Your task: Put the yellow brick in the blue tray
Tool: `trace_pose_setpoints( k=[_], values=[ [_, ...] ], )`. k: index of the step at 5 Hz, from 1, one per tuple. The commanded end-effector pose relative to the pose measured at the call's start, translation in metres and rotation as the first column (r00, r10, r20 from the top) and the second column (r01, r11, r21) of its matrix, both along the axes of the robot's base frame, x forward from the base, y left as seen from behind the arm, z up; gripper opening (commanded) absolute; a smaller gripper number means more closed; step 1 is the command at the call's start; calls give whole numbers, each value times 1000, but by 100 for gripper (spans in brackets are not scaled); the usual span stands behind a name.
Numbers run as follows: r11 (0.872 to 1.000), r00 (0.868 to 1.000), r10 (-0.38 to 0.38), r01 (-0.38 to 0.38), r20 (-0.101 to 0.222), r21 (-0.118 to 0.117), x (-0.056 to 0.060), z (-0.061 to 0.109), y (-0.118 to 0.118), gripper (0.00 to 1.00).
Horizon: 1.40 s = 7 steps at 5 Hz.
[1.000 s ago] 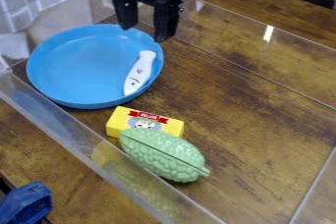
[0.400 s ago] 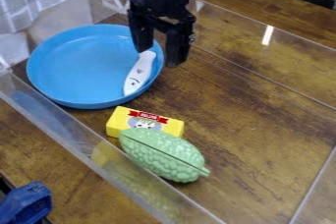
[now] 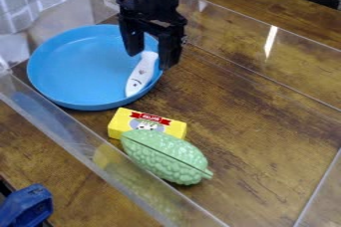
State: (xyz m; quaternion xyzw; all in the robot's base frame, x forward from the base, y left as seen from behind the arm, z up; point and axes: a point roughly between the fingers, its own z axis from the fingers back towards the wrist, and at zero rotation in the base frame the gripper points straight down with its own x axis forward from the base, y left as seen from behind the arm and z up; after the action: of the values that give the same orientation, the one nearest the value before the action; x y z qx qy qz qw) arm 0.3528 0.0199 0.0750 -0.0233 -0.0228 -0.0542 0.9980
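Camera shows the yellow brick [image 3: 147,124] in front of the open claw [image 3: 151,57].

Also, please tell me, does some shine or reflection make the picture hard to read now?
In the camera view, a pale bright streak lies on the wooden table near the top right; whitish reflections run along the transparent wall; the gripper is very dark, so its details hardly show; the small print on the yellow brick is too coarse to read.

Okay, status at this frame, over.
Gripper open, above the blue tray's edge. Yellow brick on table, outside tray. Green toy vegetable against brick.
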Motion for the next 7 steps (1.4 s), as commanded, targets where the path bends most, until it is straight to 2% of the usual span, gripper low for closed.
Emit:
trace_pose_setpoints(
  k=[1, 3, 4, 6, 7],
  values=[
    [997, 987, 81, -82, 142, 3, 18, 48, 2, 100],
    [997, 986, 80, -83, 149, 11, 26, 62, -11, 100],
    [995, 984, 96, -97, 151, 3, 28, 63, -17, 100],
    [994, 982, 111, -113, 152, 1, 15, 51, 5, 100],
    [999, 992, 38, -39, 124, -1, 7, 49, -6, 100]
  ],
)
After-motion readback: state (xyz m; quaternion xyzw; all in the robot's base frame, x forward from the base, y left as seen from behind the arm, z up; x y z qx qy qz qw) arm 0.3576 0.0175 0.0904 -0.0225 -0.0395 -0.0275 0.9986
